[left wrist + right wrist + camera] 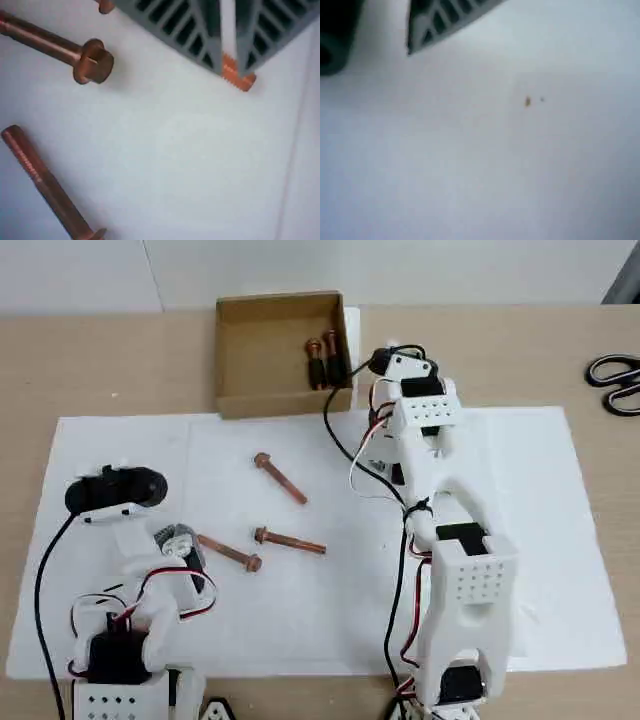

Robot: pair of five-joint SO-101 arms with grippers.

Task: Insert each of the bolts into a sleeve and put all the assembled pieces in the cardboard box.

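Three copper bolts lie on the white paper. My left gripper is at the threaded tip of the nearest bolt, whose head points toward the middle. A second bolt lies just beyond it, and a third bolt lies farther toward the box. The cardboard box stands at the back and holds two assembled pieces. My right gripper hangs beside the box's right wall. A dark rounded thing sits by it over the paper; I cannot tell what it is.
Black scissors lie at the table's far right edge. Cables trail from the right arm across the paper to the right of the bolts.
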